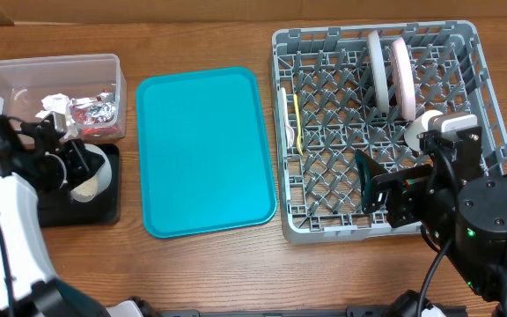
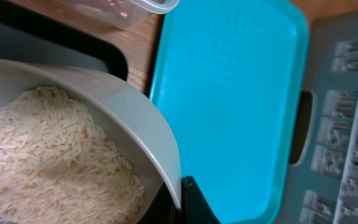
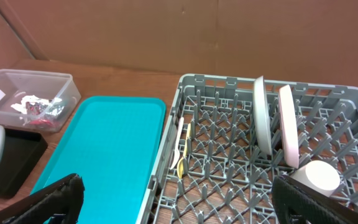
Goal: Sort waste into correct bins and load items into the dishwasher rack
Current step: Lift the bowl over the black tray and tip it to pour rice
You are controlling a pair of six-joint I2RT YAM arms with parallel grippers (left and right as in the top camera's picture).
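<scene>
No text, label, brand, number or sign can be read in any of the three views.

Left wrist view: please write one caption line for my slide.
White bowl holding rice grains, over the black tray, beside the teal tray.
</scene>
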